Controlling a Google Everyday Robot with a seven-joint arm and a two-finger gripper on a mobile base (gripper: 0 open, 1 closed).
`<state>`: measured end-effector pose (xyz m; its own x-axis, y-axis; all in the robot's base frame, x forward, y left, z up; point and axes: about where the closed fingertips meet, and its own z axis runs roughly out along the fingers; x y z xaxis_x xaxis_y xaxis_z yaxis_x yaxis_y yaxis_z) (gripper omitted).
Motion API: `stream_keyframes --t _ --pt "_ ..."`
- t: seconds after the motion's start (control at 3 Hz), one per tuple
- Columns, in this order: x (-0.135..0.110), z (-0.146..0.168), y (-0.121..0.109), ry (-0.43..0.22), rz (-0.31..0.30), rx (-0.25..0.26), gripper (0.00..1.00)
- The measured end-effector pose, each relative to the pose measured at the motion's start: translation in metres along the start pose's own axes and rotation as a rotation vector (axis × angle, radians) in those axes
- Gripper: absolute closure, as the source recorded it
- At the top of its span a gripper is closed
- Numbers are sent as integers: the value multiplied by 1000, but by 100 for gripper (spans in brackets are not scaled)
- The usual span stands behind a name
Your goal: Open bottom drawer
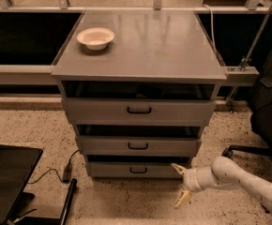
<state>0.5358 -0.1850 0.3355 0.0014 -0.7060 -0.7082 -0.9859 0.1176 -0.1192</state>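
The bottom drawer [122,170] is the lowest grey drawer of the cabinet, with a small black loop handle [138,170] on its flat front. It looks closed or nearly so. My gripper [180,184] is at the drawer's right end, just in front of its lower right corner. Its two cream fingers are spread apart, one [177,168] up by the drawer front and one [183,199] down near the floor. It holds nothing. The white arm [239,178] reaches in from the lower right.
Two wider grey drawers [138,110] sit above. A white bowl [95,37] rests on the cabinet top. A black flat object [7,179] and a cable [56,172] lie on the speckled floor at left. An office chair base [248,150] stands at right.
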Motion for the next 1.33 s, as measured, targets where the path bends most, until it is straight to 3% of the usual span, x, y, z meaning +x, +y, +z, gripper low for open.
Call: stream_keyframes --t 0.33,0.67,1.0,1.33 --pt "0 0 0 0 0 0 0" --pt "28 26 -8 32 24 1 0" --pt "62 59 -27 41 37 75 0" --pt "84 85 -46 7 25 192 0"
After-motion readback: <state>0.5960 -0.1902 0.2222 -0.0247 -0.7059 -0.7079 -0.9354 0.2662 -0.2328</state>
